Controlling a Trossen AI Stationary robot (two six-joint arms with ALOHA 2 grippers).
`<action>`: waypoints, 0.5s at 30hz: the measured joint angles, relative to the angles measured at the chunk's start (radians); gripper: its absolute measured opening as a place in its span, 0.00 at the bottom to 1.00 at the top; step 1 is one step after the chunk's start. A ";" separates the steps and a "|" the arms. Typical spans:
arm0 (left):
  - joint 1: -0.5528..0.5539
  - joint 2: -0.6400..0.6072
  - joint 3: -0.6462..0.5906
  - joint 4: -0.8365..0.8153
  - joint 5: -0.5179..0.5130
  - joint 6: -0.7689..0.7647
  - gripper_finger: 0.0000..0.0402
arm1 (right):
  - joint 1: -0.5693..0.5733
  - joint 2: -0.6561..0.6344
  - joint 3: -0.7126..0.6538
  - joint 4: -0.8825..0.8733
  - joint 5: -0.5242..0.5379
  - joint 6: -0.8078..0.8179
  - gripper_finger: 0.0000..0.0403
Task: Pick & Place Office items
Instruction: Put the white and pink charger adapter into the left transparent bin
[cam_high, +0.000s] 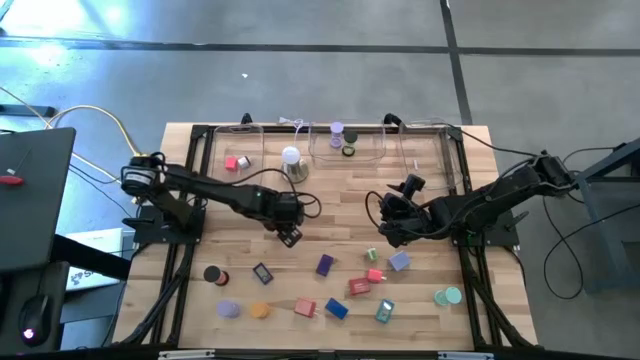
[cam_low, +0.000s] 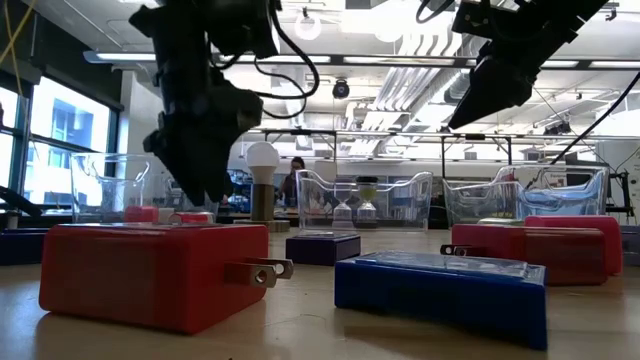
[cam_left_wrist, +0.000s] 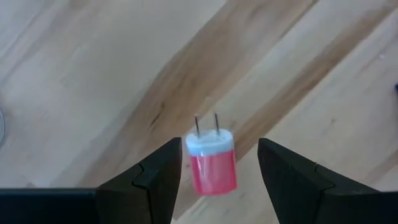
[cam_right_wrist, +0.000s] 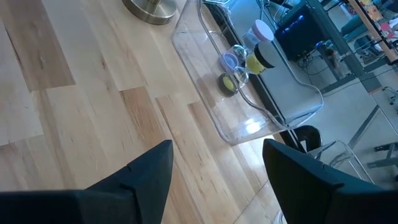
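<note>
Left pincer (cam_left_wrist: 217, 171): fingers part-spread around small red plug block w/ white cap & two metal prongs (cam_left_wrist: 212, 162), not visibly pinching it; can't tell if it's lifted or resting on pale wood surface (cam_left_wrist: 93, 81). I'd centre it, then squeeze gently on flat sides. Right pincer (cam_right_wrist: 214, 177) empty, part-spread near clear tray (cam_right_wrist: 249, 112).

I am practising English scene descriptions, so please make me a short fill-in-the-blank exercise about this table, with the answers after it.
1. The pink plug between the open fingers of the left gripper has ___ metal prongs.
2. The right gripper is open, with ___ between its fingers.
3. The lilac sand timer is in the ___ one of the three clear trays.

Missing words: two; nothing; middle.
</note>
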 joint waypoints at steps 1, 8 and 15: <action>0.001 0.003 0.000 -0.002 0.000 0.000 0.51 | 0.000 0.000 0.000 0.000 -0.003 0.000 0.59; -0.011 0.003 0.000 -0.002 0.003 -0.002 0.51 | 0.000 0.000 0.000 0.002 -0.015 0.000 0.59; -0.023 0.050 0.000 0.002 0.005 -0.020 0.51 | 0.000 0.000 0.000 0.002 -0.019 0.000 0.59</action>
